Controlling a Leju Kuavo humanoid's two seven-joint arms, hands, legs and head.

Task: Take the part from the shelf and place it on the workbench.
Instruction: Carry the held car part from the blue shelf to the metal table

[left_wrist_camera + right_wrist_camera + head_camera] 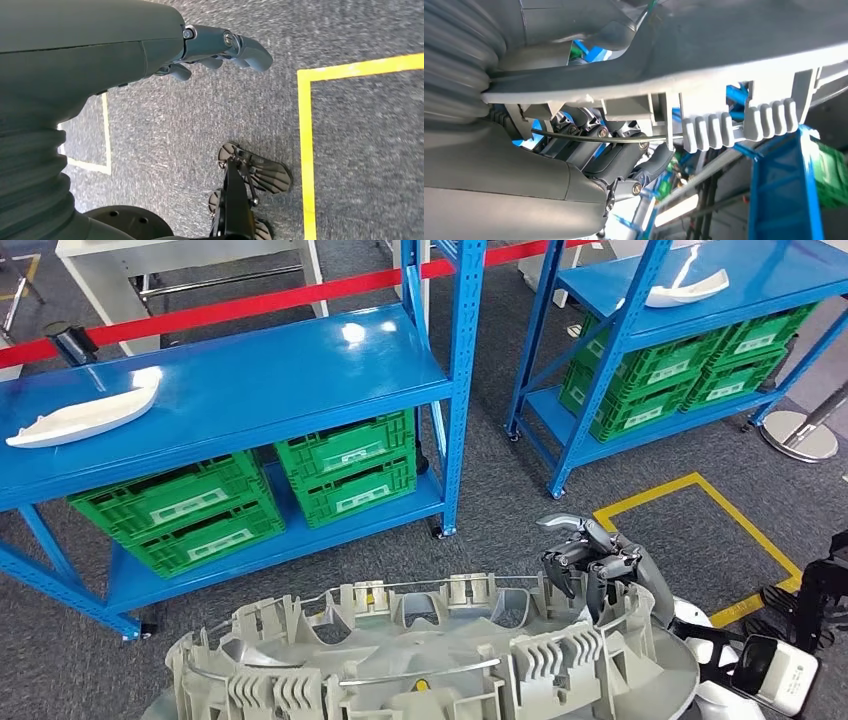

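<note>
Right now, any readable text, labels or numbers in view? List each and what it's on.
None can be read.
White labels on the green crates under the near shelf: print too small.
White labels on the green crates under the far shelf: too small.
Grey part held by the right hand: no marking visible.

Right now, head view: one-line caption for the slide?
Right hand grips the large grey ribbed part, carried low before blue shelves with green crates.

Head camera looks down over shelves (230,390); left wrist faces floor (200,130); right wrist close under grey part (724,55), shared with head.
</note>
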